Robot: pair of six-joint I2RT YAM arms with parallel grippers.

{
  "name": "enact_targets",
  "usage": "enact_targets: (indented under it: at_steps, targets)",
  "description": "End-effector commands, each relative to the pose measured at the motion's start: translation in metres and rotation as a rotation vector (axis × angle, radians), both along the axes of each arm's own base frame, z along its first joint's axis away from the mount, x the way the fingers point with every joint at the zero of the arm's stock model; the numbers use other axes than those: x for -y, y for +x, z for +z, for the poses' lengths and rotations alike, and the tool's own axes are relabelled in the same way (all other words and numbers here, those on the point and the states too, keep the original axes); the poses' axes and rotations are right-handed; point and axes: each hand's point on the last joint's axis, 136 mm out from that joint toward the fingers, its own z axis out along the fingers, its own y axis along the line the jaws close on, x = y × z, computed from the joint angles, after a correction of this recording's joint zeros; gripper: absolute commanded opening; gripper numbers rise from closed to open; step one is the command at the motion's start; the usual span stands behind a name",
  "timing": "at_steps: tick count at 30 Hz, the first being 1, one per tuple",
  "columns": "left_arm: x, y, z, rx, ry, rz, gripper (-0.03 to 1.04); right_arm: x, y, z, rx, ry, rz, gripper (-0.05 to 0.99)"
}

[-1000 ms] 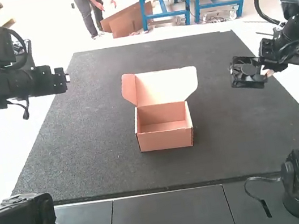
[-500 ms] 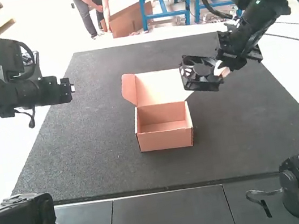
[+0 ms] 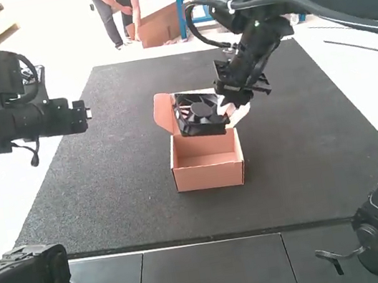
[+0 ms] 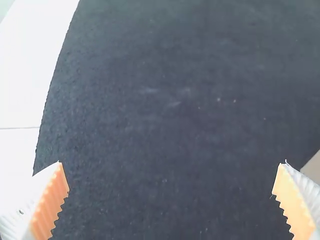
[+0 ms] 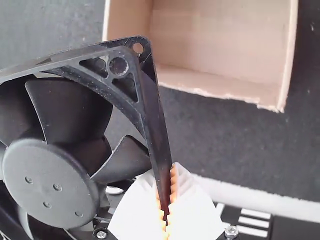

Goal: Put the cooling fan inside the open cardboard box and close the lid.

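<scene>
Right arm stretched across to mid-table. right gripper (image 3: 235, 102) is clamped on the frame edge of the square black plastic cooling fan (image 3: 201, 112). Fan is tilted, airborne just above the open brown cardboard box (image 3: 207, 162), not inside. Left arm is held level over the left side of the black mat (image 3: 108, 177), left gripper (image 3: 83, 114) fingers spread, holding nothing.

Grips a black square plastic fan (image 3: 201, 112) in the right gripper (image 3: 233, 112), just above the open brown cardboard box (image 3: 209, 173) on a black mat (image 3: 109, 184). Holds the left gripper (image 3: 84, 115) well apart.
</scene>
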Motion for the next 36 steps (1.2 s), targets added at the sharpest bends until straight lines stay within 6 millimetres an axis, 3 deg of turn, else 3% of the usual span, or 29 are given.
enact_targets:
  at_steps: [1, 15, 20, 29, 36]
  targets:
    - [0.001, -0.004, 0.004, 0.017, 0.012, -0.014, 0.97, -0.015, 0.012, 0.003, -0.002, 0.036, -0.034, -0.01]
    - [-0.003, -0.009, 0.016, 0.040, 0.014, 0.003, 0.97, -0.022, 0.053, -0.068, -0.001, -0.116, -0.054, -0.01]
    - [-0.004, -0.009, 0.023, 0.048, 0.014, 0.013, 0.97, -0.006, 0.073, -0.092, 0.003, -0.182, -0.076, -0.01]
    - [-0.005, -0.009, 0.029, 0.059, 0.017, 0.016, 0.97, 0.017, 0.072, -0.127, -0.056, -0.269, -0.081, -0.01]
    - [-0.005, -0.009, 0.030, 0.064, 0.017, 0.015, 0.97, 0.007, 0.065, -0.134, -0.103, -0.215, -0.069, -0.01]
